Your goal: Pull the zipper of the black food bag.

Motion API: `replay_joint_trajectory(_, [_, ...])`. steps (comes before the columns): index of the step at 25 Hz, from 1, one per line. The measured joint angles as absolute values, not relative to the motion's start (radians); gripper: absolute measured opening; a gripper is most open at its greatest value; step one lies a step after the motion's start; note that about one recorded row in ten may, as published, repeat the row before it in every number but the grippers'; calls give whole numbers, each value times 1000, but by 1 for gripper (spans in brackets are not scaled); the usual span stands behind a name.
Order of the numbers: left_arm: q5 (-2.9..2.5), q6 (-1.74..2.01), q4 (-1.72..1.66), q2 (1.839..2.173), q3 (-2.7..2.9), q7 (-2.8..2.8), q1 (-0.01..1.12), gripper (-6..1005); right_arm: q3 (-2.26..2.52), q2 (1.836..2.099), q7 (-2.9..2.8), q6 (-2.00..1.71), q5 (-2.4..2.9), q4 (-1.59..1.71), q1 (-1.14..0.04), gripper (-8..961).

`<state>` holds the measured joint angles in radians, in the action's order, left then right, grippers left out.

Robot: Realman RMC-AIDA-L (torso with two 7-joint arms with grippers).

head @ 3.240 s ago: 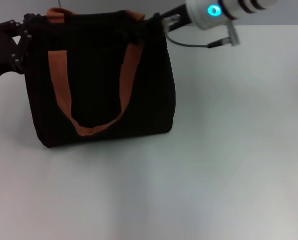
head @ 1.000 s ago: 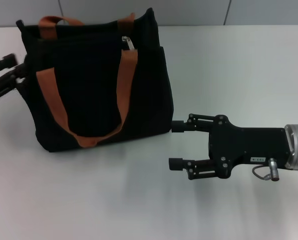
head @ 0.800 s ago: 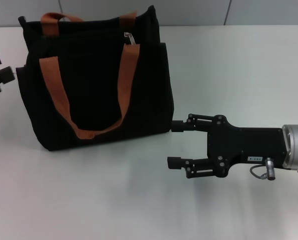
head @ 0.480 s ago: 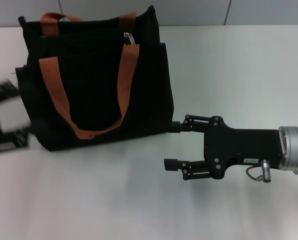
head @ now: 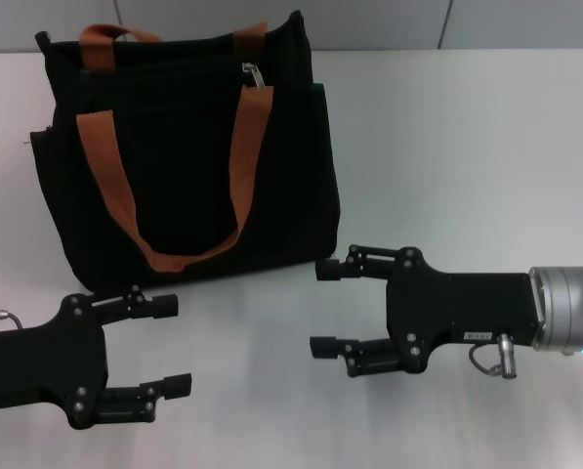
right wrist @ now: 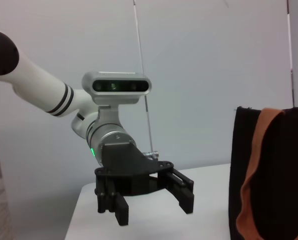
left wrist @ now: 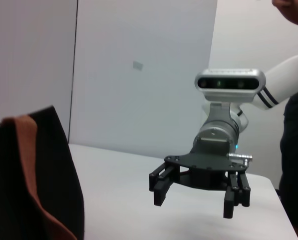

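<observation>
A soft black food bag (head: pixel 188 161) stands near the table's (head: pixel 467 137) far left corner. Its tiny metal zipper (head: pixel 253 75), the likely pinch point, looks slippery. The left gripper (head: pixel 169 344) and right gripper (head: pixel 322 307) sit wide open near the front edge.

My left gripper (head: pixel 164 344) is matte black throughout, fingers and body alike. My right gripper (head: pixel 330 307) is the same black, joined to a silver wrist section (head: pixel 564 308) that carries a small turquoise light. Just beyond both grippers, the food bag (head: pixel 188 156) is plain black fabric with no pattern. Its two strap handles (head: pixel 125 210) are rust-orange. The zipper (head: pixel 253 74) has a silver pull tab on a black track. The table (head: pixel 467 147) beneath my grippers is plain white. In the left wrist view, my right arm (left wrist: pixel 283 82) is white with two black bands.
</observation>
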<state>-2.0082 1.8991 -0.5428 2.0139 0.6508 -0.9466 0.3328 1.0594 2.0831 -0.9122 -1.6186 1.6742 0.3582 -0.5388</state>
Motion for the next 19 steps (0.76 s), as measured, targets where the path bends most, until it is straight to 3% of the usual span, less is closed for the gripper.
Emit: replay_joint_trajectory(19, [-2019, 1884, -534, 2019, 646, -945, 324, 808, 1106, 2086, -888, -1575, 1682, 333, -545, 804])
